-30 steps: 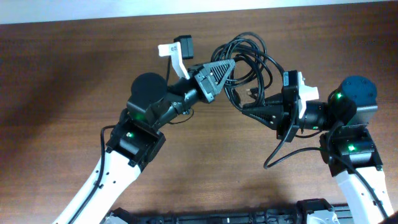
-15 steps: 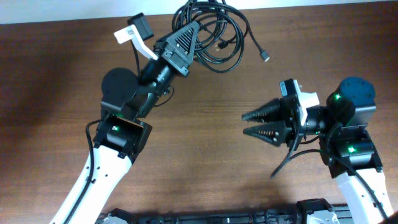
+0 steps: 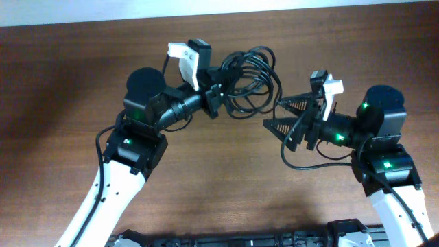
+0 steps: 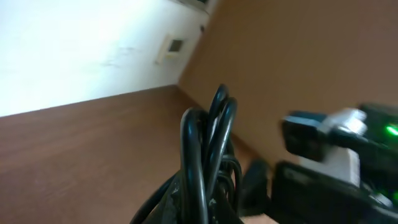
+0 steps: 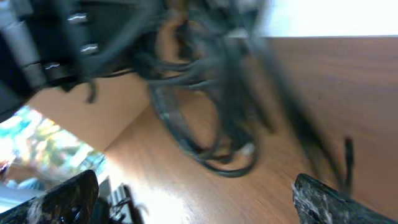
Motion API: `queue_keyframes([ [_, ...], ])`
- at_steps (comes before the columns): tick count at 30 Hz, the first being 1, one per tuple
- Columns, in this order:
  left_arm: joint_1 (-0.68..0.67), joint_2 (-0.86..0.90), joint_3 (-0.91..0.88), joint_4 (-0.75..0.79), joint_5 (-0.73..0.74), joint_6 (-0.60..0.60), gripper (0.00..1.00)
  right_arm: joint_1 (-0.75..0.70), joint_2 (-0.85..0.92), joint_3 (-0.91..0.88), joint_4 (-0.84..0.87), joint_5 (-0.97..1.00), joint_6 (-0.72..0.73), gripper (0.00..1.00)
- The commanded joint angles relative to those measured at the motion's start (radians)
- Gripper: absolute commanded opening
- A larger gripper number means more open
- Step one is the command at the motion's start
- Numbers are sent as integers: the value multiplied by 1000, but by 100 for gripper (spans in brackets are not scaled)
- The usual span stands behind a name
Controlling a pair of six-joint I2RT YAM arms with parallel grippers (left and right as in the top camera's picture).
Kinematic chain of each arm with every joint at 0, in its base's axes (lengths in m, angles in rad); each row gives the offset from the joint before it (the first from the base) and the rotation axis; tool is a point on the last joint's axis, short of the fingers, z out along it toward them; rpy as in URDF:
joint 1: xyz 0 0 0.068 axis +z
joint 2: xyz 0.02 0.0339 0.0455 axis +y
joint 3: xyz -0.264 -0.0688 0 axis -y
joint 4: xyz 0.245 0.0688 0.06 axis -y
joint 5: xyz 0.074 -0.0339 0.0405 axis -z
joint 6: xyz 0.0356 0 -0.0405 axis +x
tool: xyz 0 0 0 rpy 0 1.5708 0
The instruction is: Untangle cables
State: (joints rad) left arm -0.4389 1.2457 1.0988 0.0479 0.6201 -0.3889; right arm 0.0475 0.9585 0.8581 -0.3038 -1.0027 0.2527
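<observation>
My left end effector (image 3: 217, 95) pinches the cables (image 3: 241, 74). The bundle runs ahead of it, and in the blurred wrist view the loops (image 4: 202, 143) seemingly stand upright. My right end effector (image 3: 271, 114) is spread.

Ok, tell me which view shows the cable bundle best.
Overhead: the whole cable bundle shows sharply, gripped by the left gripper. The left wrist view shows only a few loops up close; the right wrist view shows it blurred.

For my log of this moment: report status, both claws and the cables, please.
Left claw shut on tangled bundle of thin black cables. Right claw open, empty, beside bundle. No obstacle seen.
</observation>
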Motion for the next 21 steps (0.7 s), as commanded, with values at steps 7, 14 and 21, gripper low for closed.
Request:
queue_keyframes([
  [7, -34, -9, 28, 10, 229, 85, 0, 5, -10, -6, -71, 234, 18, 98],
  [14, -106, -12, 28, 11, 230, 84, 0, 4, -10, -6, -168, 463, 105, 98],
  [21, -76, -30, 28, 81, 225, 84, 0, 4, -10, -6, -224, 570, 105, 98],
])
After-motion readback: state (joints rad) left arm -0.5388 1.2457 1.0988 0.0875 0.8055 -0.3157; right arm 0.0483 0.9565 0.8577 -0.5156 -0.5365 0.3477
